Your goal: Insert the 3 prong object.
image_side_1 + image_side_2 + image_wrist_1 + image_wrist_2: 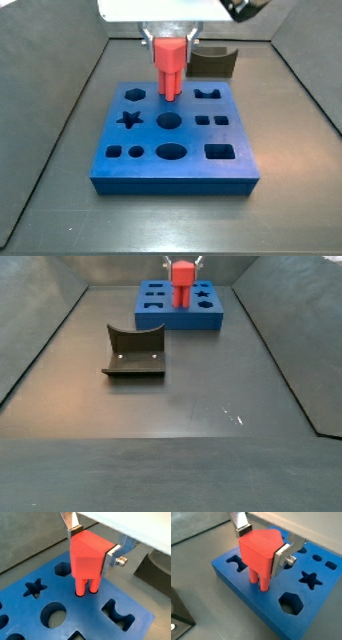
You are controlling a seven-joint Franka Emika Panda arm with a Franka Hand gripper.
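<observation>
The 3 prong object (87, 559) is a bright red peg with round prongs at its lower end. My gripper (93, 543) is shut on its upper part and holds it upright over the blue board (27, 612). The prong tips (83, 591) meet the board's top at the back row, between the hexagon cutout (134, 95) and the notched cutout (207, 93). I cannot tell how deep they sit. The peg (258, 554), gripper (262, 544) and board (328, 587) show in both wrist views. Both side views show the peg (170, 65) (181, 274) standing on the board (194, 138) (181, 318).
A dark grey curved block (211, 63) stands on the floor behind the board; in a side view (134, 351) it lies well apart from the board. The board has star (130, 120), round (168, 120) and square (221, 152) cutouts. Dark walls enclose the floor.
</observation>
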